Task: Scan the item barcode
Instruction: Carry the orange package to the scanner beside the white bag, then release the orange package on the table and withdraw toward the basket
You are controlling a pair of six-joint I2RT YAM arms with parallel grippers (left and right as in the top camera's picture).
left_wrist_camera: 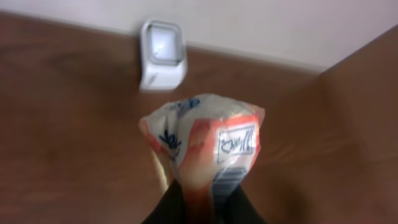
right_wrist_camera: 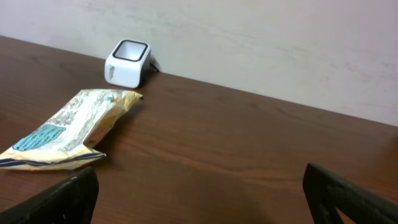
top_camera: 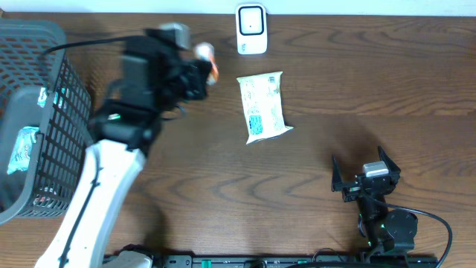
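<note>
Left claw [left_wrist_camera: 205, 190] is clamped on one end of an orange-and-white packet [left_wrist_camera: 208, 134]. The packet sticks out past the fingers, above the surface [top_camera: 335, 82]. Scanner [top_camera: 251, 30] stands at the far edge, near the packet and not touching it, off to its right in overhead. Left wrist view shows a striped patch low on the packet, too blurred to read. Right claw [top_camera: 364, 177] has its jaws wide apart with nothing between them, at front right, well apart from the rest. Yellow-green bag [top_camera: 264, 106] lies flat on the surface just in front of the scanner. Basket [top_camera: 67, 104] is at far left, with a teal-white pouch [top_camera: 22, 149] inside against the mesh. What lies at its bottom is unclear.
</note>
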